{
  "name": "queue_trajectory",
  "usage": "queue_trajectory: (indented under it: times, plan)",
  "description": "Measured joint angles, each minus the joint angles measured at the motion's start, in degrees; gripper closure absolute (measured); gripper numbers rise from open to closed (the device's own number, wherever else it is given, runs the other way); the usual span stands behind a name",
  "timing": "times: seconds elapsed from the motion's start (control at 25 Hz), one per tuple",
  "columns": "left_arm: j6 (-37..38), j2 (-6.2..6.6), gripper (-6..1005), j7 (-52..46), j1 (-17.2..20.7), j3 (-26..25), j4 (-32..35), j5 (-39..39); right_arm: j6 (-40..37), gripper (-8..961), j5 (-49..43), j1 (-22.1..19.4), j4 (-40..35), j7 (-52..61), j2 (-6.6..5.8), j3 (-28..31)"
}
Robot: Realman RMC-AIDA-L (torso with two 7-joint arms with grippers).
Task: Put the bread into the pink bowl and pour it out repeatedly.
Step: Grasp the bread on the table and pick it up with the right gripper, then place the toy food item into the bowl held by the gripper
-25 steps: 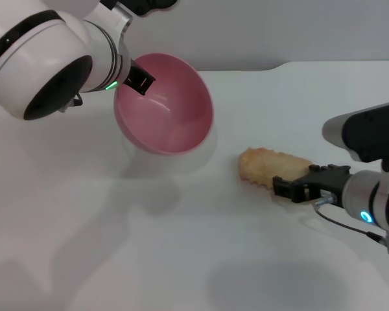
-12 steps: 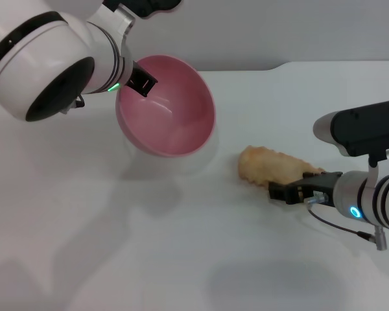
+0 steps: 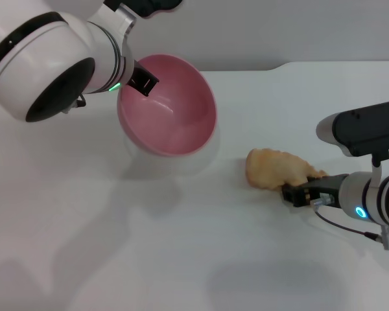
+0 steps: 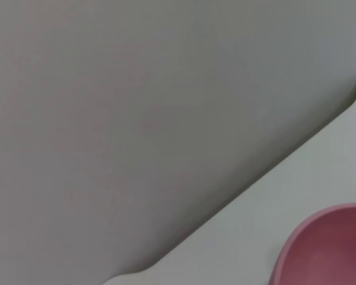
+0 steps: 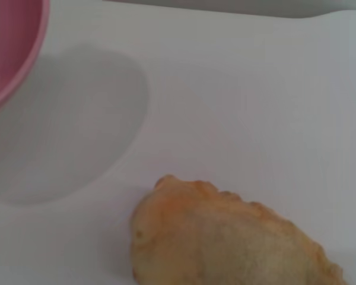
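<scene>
- The bread (image 3: pixel 277 170) lies on the white counter (image 3: pixel 181 259), to the right of centre in the head view, its plain tan side showing with a crimped edge along the far side.
- The right hand (image 3: pixel 303 194) is low at the bread's near right end, its dark fingers (image 3: pixel 297 193) touching that end; whether they are clamped on the loaf or merely against it cannot be told.
- In the right wrist view the bread (image 5: pixel 225 237) fills the lower part of the picture, and the counter (image 5: pixel 255 89) beyond it stretches to the bowl's rim (image 5: pixel 24 53) at the far corner.
- The pink bowl (image 3: pixel 168 107) is held up off the counter, tilted so its open mouth faces the bread, and it casts a shadow beneath itself.
- The left hand (image 3: pixel 141 79) grips the bowl at its upper left rim, one dark finger (image 3: pixel 142 80) lying inside the wall.
- Bowl and bread are well apart, with bare counter between them.
- The left wrist view shows only a piece of the bowl's rim (image 4: pixel 320 243), the counter's edge (image 4: pixel 225 208) and a grey background.
</scene>
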Motion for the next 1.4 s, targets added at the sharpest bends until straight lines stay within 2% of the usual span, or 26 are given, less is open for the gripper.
queue_trajectory:
  times: [0.16,0.52,0.68,1.0,1.4]
  plan:
    - [0.17,0.00,952,0.00,0.21,0.11,-0.08,0.00,1.18,482,-1.82,-2.08,-5.62,0.03,-0.08,0.12]
    - [1.17,-0.04,952,-0.60,0.60,0.11,-1.59,-0.58,6.23,586,-10.00,-8.98,-27.08,-0.33,-0.13,3.64]
    - [3.57,-0.11,952,-0.71,0.65,0.35,-2.79,-3.46,6.99,623,-10.44,-10.46,-32.68,-0.66,-0.05,2.98]
    - [7.58,-0.26,953,-0.79,-0.50,2.89,-4.54,-7.68,5.54,654,-9.54,-7.43,-30.66,0.02,0.14,-2.41]
    - [8.38,-0.18,953,-0.80,-0.88,3.53,-4.14,-9.24,4.18,694,-6.19,-3.16,-25.48,0.00,0.06,-4.84]
